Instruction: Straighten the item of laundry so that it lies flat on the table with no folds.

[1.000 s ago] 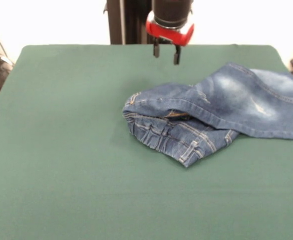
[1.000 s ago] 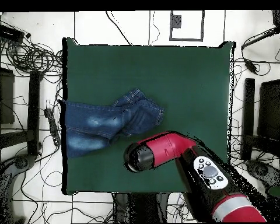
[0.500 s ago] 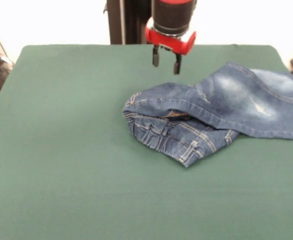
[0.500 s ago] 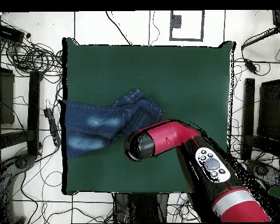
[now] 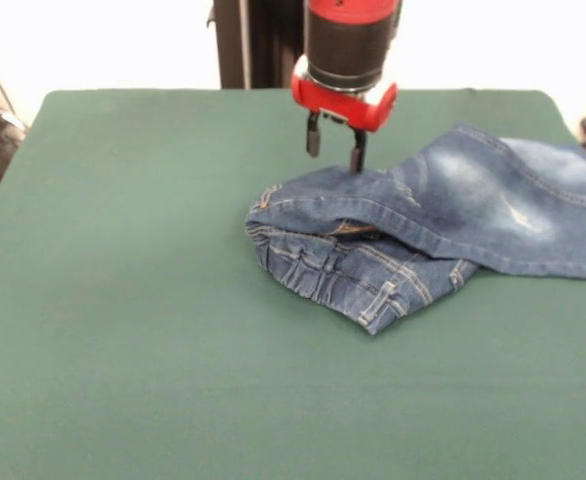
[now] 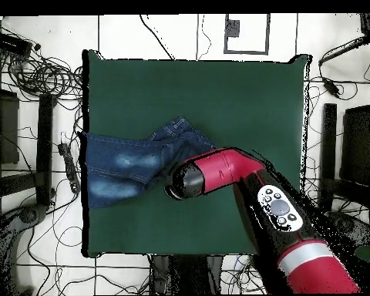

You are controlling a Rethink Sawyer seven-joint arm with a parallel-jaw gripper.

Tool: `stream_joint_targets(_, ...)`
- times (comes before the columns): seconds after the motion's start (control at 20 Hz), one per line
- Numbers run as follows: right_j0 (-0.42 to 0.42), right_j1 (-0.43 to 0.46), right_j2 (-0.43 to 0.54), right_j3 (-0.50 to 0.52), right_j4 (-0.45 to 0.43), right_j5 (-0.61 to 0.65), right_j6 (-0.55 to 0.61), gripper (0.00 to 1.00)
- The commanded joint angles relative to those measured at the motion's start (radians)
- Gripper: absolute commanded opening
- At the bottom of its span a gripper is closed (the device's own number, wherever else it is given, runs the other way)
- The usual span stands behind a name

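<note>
A small pair of blue denim jeans (image 5: 428, 225) with faded whitish patches and tan stitching is seen lying crumpled on the large rectangular table (image 5: 143, 330) covered in dark green felt-like cloth. In the front view the garment is placed toward 2 o'clock from the table's middle, with its gathered elastic waistband folded under at the 8 o'clock end of the heap and one leg spread out toward 3 o'clock, where it is cut off by the picture's edge. In the overhead view the jeans (image 6: 130, 166) are found at the 9 o'clock side of the table (image 6: 242, 100), with the legs reaching its edge there. The red and black arm (image 6: 277, 223) is seen entering from 5 o'clock in that view and covering the folded end of the garment. In the front view the gripper (image 5: 334, 146), below a red collar, is held over the 11 o'clock rim of the heap. Its two dark fingers (image 5: 357, 154) are parted with a clear gap between them and nothing is gripped; one tip is shown at or just above the denim, though contact cannot be confirmed.
</note>
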Motion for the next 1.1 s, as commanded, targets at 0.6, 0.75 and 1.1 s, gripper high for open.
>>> stream_joint_targets(0.6,0.080,0.029,0.092,-0.144,0.066,0.162,-0.213,1.00)
stream_joint_targets(0.75,0.100,0.012,0.083,-0.155,0.083,0.181,-0.182,1.00)
stream_joint_targets(1.1,0.113,-0.065,0.086,-0.125,0.158,0.241,-0.157,1.00)
